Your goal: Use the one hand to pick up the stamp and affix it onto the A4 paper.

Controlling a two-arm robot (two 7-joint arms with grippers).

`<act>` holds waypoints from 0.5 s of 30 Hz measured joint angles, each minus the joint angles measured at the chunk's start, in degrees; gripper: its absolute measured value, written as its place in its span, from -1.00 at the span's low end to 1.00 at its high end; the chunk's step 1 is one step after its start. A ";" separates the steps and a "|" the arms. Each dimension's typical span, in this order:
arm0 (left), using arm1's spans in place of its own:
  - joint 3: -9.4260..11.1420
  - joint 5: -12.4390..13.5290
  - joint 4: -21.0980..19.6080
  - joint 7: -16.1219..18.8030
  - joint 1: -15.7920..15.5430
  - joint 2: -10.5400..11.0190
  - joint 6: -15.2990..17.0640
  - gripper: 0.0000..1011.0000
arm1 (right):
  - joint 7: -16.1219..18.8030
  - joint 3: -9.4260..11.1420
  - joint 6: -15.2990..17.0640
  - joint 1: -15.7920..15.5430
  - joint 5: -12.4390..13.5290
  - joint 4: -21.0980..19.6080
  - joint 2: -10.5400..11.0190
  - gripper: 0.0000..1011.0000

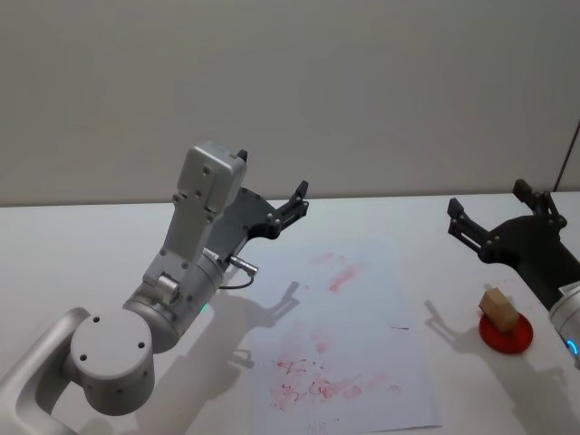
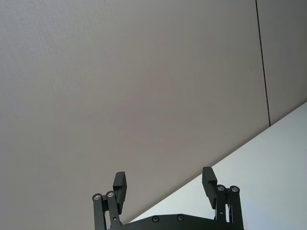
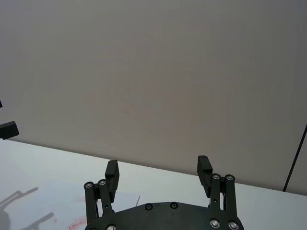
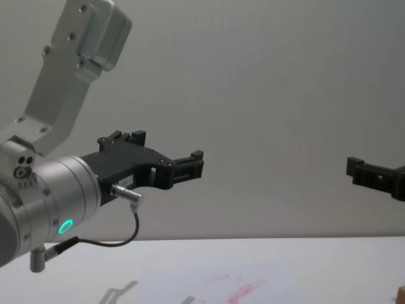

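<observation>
**A:** Progress?

**B:** Looks like nothing is done yet. The stamp (image 1: 497,306), a small tan wood-coloured block with squared edges, stands tilted on a round red ink pad (image 1: 507,335) at the lower right of the head view. Not picked up, not pressed.

**A:** Grippers?

**B:** The right gripper (image 1: 498,207) hangs at the right edge, above and behind the stamp, apart from it. Its jaws are spread wide with nothing between them. The left gripper (image 1: 292,210) is raised at centre-left, above the paper's far edge, also spread and empty. It looks parked.

**A:** The paper?

**B:** The A4 paper (image 1: 362,308) lies flat at lower centre. It is a thin matte white sheet with red-pink smears, faint near the top and dense at the lower left. The tabletop (image 1: 91,245) is plain and white.

**A:** Hardware?

**B:** Matte black linkage fingers with short blocky tips. The left arm is silver with a green ring light.

**A:** Remaining?

**B:** By my judgement, all of it: descend, grasp the block, carry it left, press it on the sheet.
</observation>
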 joint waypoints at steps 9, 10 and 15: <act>0.00 0.00 0.00 0.00 0.00 0.00 0.00 0.98 | -0.11 0.46 0.83 -0.85 -0.78 -0.22 0.98 0.98; 0.00 0.00 0.00 0.00 0.00 0.00 0.00 0.98 | -0.17 0.55 1.03 -1.09 -0.89 -0.32 1.23 0.98; 0.00 0.00 0.00 0.00 0.00 0.00 0.00 0.98 | -0.74 1.10 2.84 -2.60 -1.73 -0.88 2.67 0.98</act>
